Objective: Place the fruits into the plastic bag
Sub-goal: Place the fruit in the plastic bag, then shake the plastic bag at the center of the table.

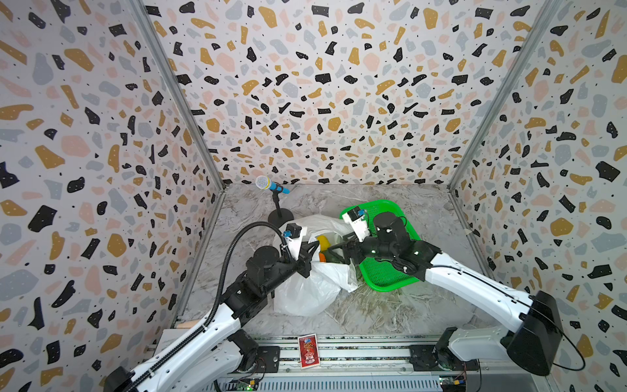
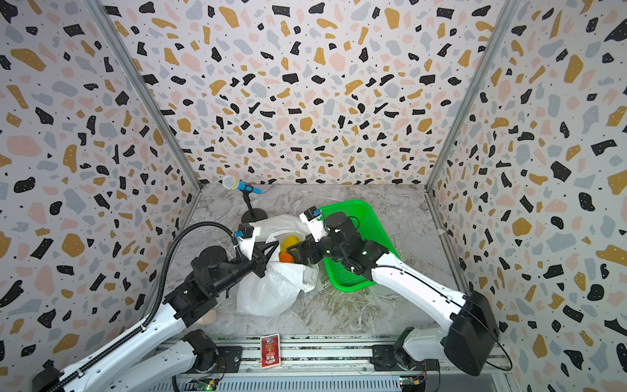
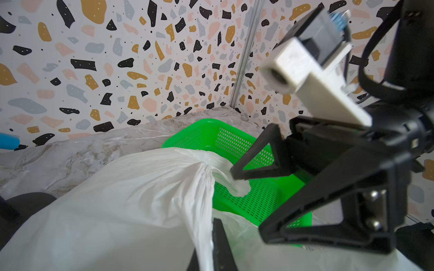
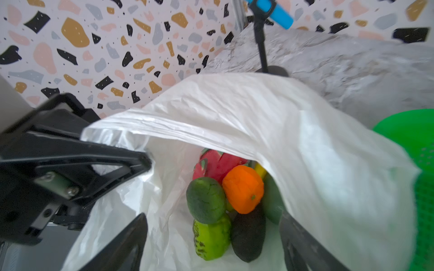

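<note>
White crinkly plastic bag [image 1: 305, 295] [image 2: 268, 295] in the middle of the gray marble table [image 1: 390, 315], in both top views. Green tray [image 1: 383, 278] just beside it on the robot's right side, touching the bag.

Left gripper [image 1: 315, 249] pinched tight on the rim of the bag, holding that side up. In the left wrist view, a twisted strip of bag squeezed between its two black fingers [image 3: 220, 246]. Mouth of the bag open.

Right gripper [image 2: 295, 251] right at the mouth of the bag, across from the left one. Fingers [image 4: 131, 237] spread wide apart in the right wrist view, gripping nothing.

Fruits [image 4: 230, 201] down inside the bag in a little heap. Red-pink dragon fruit [image 4: 218, 164] tucked under the bag's flap. Orange [image 4: 243, 187] leaning on it. Round green avocado [image 4: 205, 199] touching the orange. Bumpy light-green one [image 4: 211, 239] pressed against that avocado. Dark avocado [image 4: 249, 234] next to the bumpy one and touching the orange. A bit of yellow [image 4: 259, 170] poking out by the orange, too hidden to name. One more green fruit [image 4: 272, 199] half hidden by the flap.

In the top views, something yellow [image 1: 324, 242] and something orange [image 2: 286, 258] peeking out of the bag between the two grippers.

Blue microphone [image 1: 269, 184] on a black stand near the back wall, behind the bag. Red card [image 1: 308, 351] on the metal rail at the front.
</note>
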`<action>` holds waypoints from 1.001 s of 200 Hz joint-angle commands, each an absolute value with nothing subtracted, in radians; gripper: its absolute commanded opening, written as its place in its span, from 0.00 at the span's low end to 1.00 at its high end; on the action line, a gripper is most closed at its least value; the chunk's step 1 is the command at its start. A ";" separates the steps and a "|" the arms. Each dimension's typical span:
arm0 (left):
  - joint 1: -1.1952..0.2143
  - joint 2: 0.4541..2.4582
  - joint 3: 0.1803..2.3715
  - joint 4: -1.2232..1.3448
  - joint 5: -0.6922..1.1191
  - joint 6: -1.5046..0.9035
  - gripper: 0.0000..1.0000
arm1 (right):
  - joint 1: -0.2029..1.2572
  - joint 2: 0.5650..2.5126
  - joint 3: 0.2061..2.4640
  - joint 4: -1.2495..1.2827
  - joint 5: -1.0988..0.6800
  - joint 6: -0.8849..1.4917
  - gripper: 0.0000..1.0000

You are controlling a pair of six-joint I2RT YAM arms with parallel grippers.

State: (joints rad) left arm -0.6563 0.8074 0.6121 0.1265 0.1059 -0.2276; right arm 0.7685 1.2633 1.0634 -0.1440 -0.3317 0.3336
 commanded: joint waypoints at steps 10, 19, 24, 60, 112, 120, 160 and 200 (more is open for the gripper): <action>-0.651 0.801 0.609 0.144 0.031 -0.227 0.00 | 0.715 1.143 1.007 -0.251 -0.314 0.310 0.87; -0.652 0.795 0.605 0.142 -0.002 -0.228 0.00 | 0.709 1.124 0.984 -0.267 -0.315 0.309 0.87; -0.652 0.790 0.602 0.143 -0.017 -0.229 0.00 | 0.707 1.115 0.971 -0.274 -0.315 0.312 0.87; -0.652 0.749 0.593 0.116 -0.079 -0.220 0.00 | 0.704 1.115 0.899 -0.294 -0.322 0.346 0.84; -0.652 0.690 0.575 0.062 -0.118 -0.216 0.00 | 0.681 1.205 0.854 -0.215 -0.300 0.400 0.77; -0.652 0.682 0.572 0.062 -0.121 -0.215 0.00 | 0.677 1.228 0.857 -0.213 -0.303 0.403 0.74; -0.651 0.685 0.572 0.070 -0.122 -0.212 0.00 | 0.674 1.313 0.857 -0.145 -0.353 0.416 0.57; -0.652 0.694 0.568 0.083 -0.114 -0.214 0.00 | 0.679 1.378 0.868 -0.084 -0.396 0.442 0.51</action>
State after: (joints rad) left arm -0.6563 0.6926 0.5816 0.0456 -0.1108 -0.2241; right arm 0.6743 1.3655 0.8494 -0.1398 -0.3542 0.4221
